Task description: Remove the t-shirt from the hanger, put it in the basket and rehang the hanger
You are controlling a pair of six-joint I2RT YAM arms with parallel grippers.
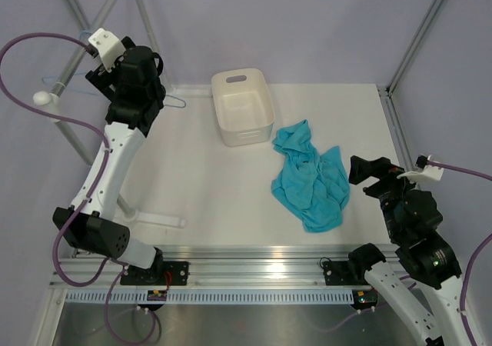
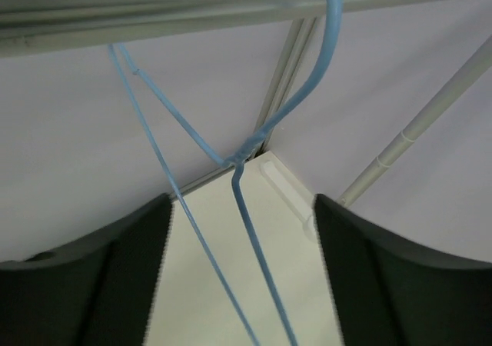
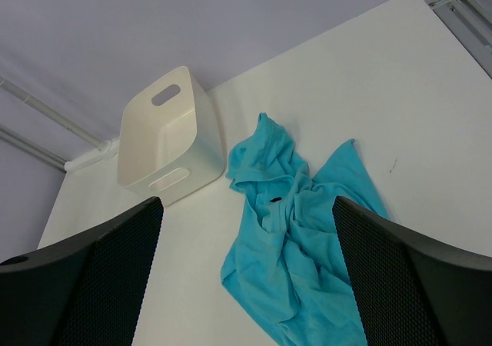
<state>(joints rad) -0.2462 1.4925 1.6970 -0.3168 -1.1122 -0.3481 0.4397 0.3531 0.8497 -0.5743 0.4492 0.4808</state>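
The teal t-shirt (image 1: 311, 181) lies crumpled on the white table, right of centre, off the hanger; it also shows in the right wrist view (image 3: 296, 246) with its dark neck tag up. The light-blue wire hanger (image 1: 177, 101) hangs bare from the rack at the far left; in the left wrist view its wires (image 2: 250, 231) pass between my fingers. My left gripper (image 1: 108, 78) (image 2: 242, 207) is raised at the hanger, open, its jaws apart from the wires. My right gripper (image 1: 367, 169) (image 3: 246, 207) is open and empty, just right of the shirt.
A white tub (image 1: 242, 106) (image 3: 165, 134) stands at the back centre, just behind the shirt. Grey rack poles (image 1: 77, 142) (image 2: 415, 131) slant across the left side, with a foot (image 1: 157, 219) on the table. The table's right edge (image 1: 388, 123) has a metal rail.
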